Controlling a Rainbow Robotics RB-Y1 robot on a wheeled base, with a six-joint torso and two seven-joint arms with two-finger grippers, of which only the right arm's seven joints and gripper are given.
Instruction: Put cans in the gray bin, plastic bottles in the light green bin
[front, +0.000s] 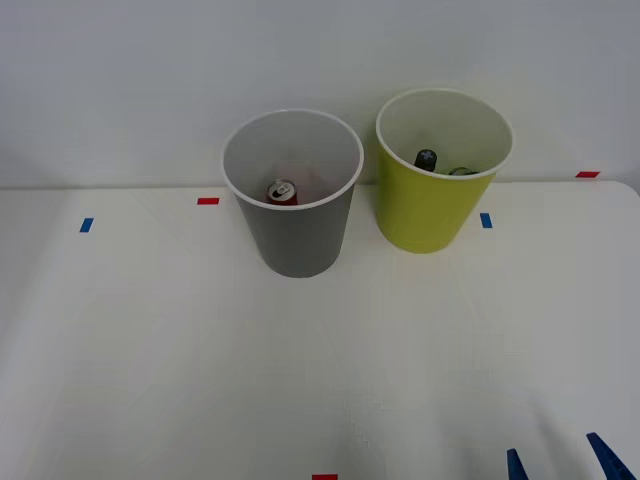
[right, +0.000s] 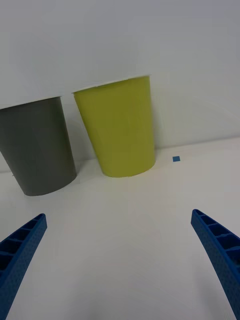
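A: Where did everything sit?
B: A can (front: 282, 191) lay inside the gray bin (front: 296, 236); bottles (front: 427, 159) inside the light green bin (front: 428, 210), at its two o'clock.
A: The right gripper (front: 560, 462)?
B: Released, empty, at five o'clock. Reaching forward carelessly, it might have tipped a bin.

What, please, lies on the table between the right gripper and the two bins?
Nothing: in both views the white table is bare between the open right gripper and the gray bin and green bin.

setting: looking like a lab test bench | cues: white table (front: 150, 350) carrying red and blue tape markers (front: 208, 201), plain white wall (front: 150, 80) standing behind
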